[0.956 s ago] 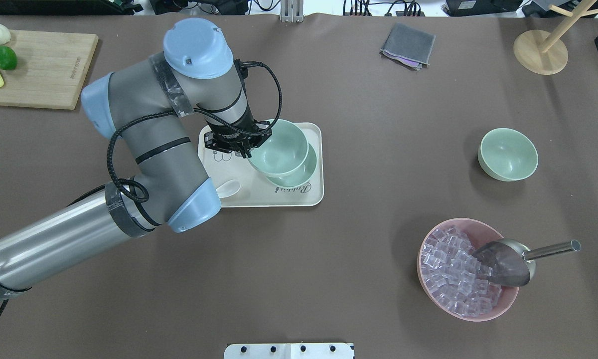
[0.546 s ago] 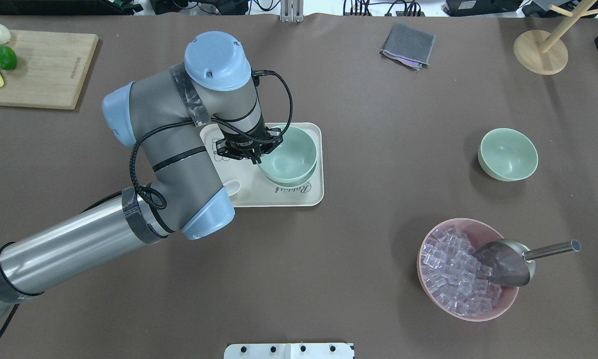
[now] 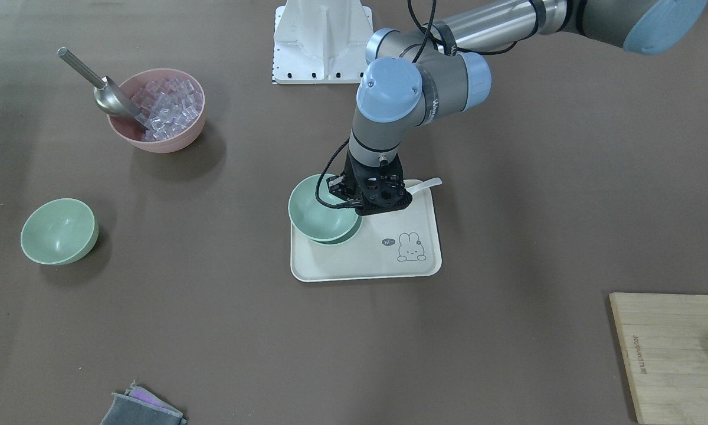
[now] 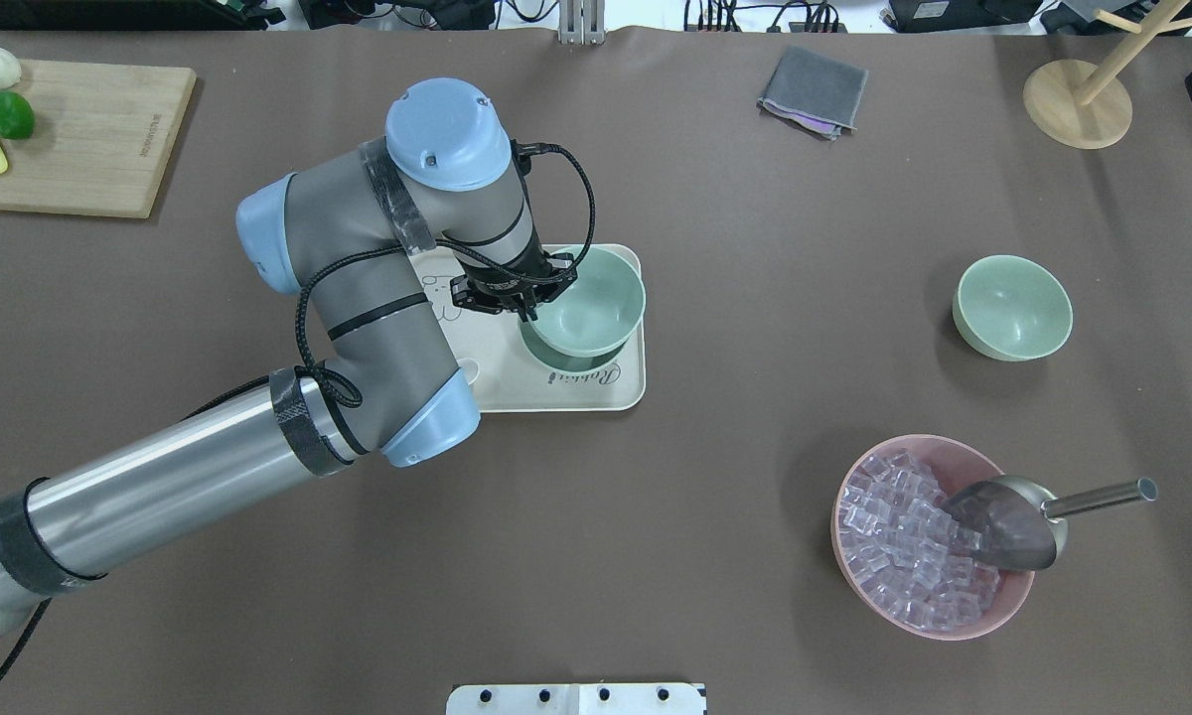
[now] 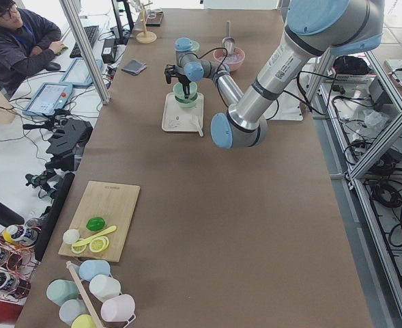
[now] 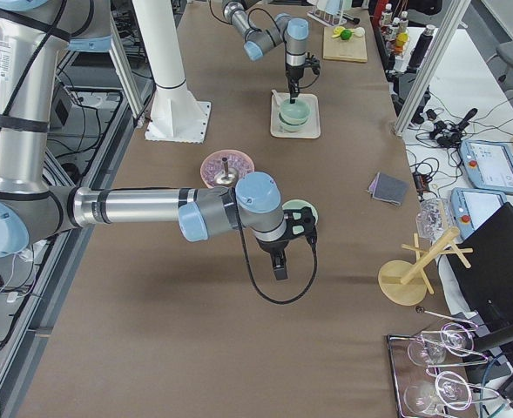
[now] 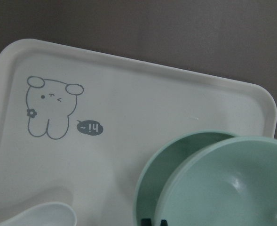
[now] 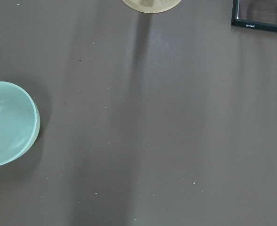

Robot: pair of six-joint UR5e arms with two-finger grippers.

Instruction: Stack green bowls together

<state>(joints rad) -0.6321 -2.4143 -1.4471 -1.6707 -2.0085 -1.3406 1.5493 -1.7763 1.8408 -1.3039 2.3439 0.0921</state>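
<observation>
Left gripper (image 4: 528, 306) pinching the rim of the upper green bowl (image 4: 596, 303), offset toward 1 o'clock over the lower green bowl (image 4: 556, 357) on the tray (image 4: 596, 397), third green bowl (image 4: 1013, 306) well apart at 3 o'clock, right gripper (image 6: 280, 272) near it, open or closed impossible to tell

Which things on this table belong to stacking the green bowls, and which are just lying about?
Job: left gripper, held green bowl, green bowl beneath it, lone green bowl.
Lying about: tray, white spoon, pink bowl, metal scoop, grey cloth, cutting board, wooden stand.
</observation>
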